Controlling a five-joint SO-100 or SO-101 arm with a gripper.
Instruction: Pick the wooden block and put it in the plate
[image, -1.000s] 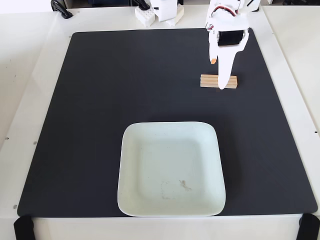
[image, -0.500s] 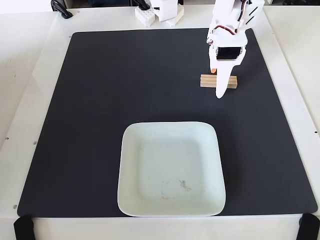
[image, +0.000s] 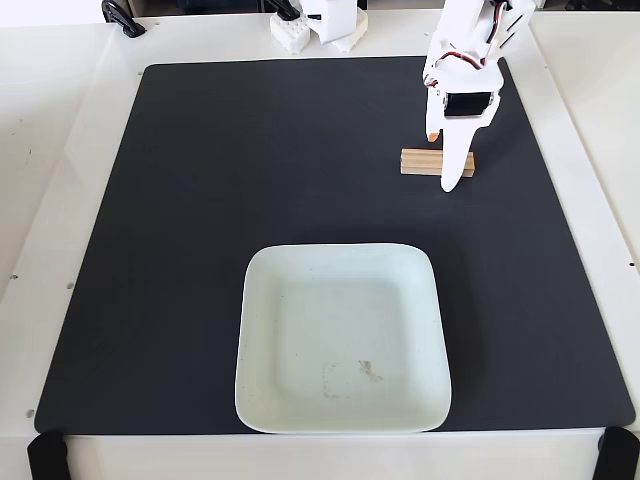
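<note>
Black matting (image: 200, 250) covers most of the white table (image: 60, 120) in the fixed view, and I read it from the left edge across. Toward the near side, roughly at the middle of the mat, sits the plate (image: 270, 400), pale mint-white, square with rounded corners and a raised rim, with faint scuff marks near its centre. Nothing lies in it. Further right and farther back rests the wooden block (image: 418, 162), a small light-tan bar lying flat on the mat with its long side running left to right, well apart from the plate. My end effector (image: 443, 163) comes down over the right part of the block, spread, with one white finger (image: 433, 128) on the far side of the bar and the other finger (image: 455, 172) crossing in front of its near side. Whether either finger touches the wood I cannot tell. At the far edge of the table stands my white base (image: 318, 25).
</note>
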